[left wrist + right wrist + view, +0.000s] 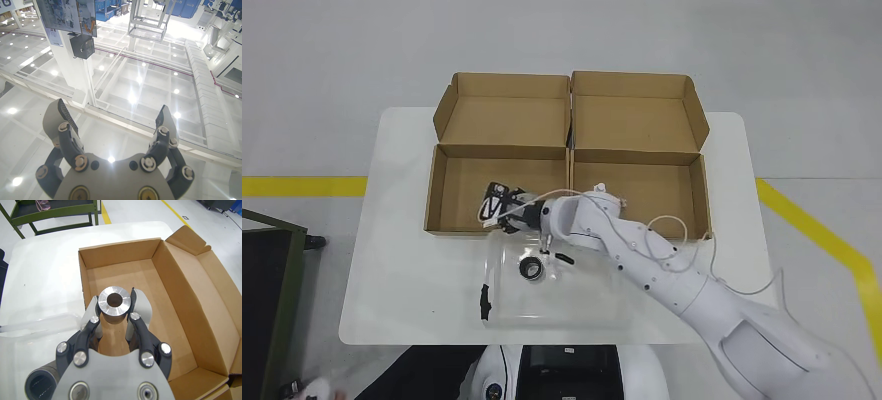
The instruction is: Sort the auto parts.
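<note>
Fingers [142,306] of my right gripper [115,298] are clamped on a short metal sleeve [123,303], held over the left box [457,195], towards its near side. My left gripper [112,105] is spread wide and holds nothing. As far as I can see, the left box and the right box [642,195] are bare inside, so I judge the sorting barely begun. A ring [532,268], a black strip [484,302] and a small black piece [564,258] wait in the near clear tray [582,300].
</note>
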Controlling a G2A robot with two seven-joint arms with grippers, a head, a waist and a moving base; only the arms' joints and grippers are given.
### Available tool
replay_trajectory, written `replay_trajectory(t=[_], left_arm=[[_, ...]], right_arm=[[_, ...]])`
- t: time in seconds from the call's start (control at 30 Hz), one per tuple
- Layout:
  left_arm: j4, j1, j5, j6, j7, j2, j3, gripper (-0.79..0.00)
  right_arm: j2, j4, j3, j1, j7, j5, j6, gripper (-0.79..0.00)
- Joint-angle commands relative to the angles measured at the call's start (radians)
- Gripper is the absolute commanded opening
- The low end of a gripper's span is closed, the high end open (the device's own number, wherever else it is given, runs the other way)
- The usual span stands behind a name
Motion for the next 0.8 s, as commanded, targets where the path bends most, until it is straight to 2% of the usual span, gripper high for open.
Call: replay_trajectory(t=[0.0,0.5,0.77], left_arm=[[0.0,0.0,0.0,0.0,0.0,0.0,0.0,0.0],[0.0,0.0,0.0,0.0,0.0,0.0,0.0,0.0],[0.0,0.0,0.0,0.0,0.0,0.0,0.0,0.0]], right_arm=[[-0.008,0.017,-0.004,0.008,0.012,-0.001,-0.004,-0.785],[-0.071,0.147,-0.024,0.054,0.047,-0.014,-0.03,-0.785],[-0.083,0.152,0.007,0.088,0.047,-0.039,-0.047,-0.785]])
